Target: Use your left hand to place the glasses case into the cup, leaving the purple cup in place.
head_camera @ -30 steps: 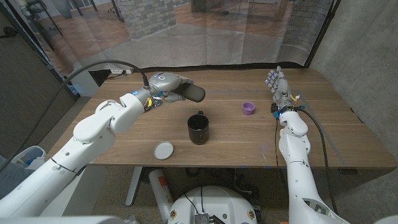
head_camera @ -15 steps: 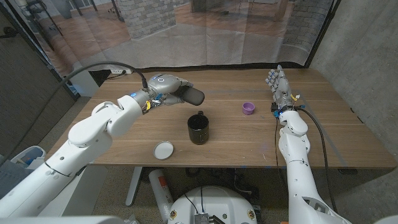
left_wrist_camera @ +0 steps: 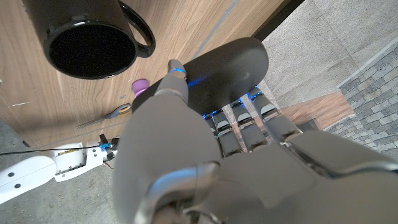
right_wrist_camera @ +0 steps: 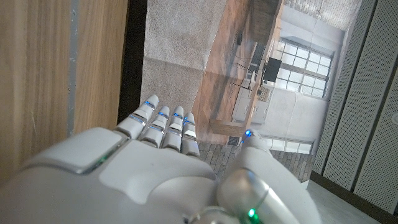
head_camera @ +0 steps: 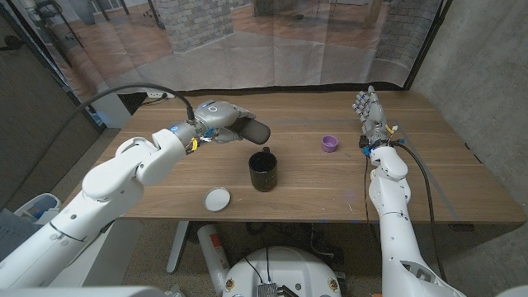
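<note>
1. The fingers [left_wrist_camera: 249,121] of the left hand [head_camera: 216,115] are wrapped around the dark grey case [head_camera: 254,129] and grasp it; in the left wrist view the thumb [left_wrist_camera: 171,87] presses on the case [left_wrist_camera: 227,65] from the other side. The fingers [right_wrist_camera: 165,127] of the right hand [head_camera: 369,111] are straight and released, and they hold nothing.
2. The table [head_camera: 462,177] is wooden and carries all the things.
3. The left arm [head_camera: 124,177] comes in from the bottom left and reaches over the left half of the table. The right arm [head_camera: 389,198] stands along the right side, and its hand stays upright near the far right part of the table.
4. The case is held in the air, lying almost level, with its free end pointing toward the middle of the table. It is above the table, just behind and a little left of the mug, not touching it.
5. The mug [head_camera: 263,171] is black and stands upright near the middle of the table, with its handle toward the far side. In the left wrist view the mug [left_wrist_camera: 87,37] shows an open, dark inside.
6. The lid [head_camera: 218,199] is a white round disc and it lies flat near the front edge, left of the mug and apart from it.
7. The purple cup [head_camera: 330,143] is small and stands upright between the mug and the right hand, well apart from the case.
8. The scissors [left_wrist_camera: 106,115] lie on the wood near the purple cup [left_wrist_camera: 140,85] in the left wrist view.
</note>
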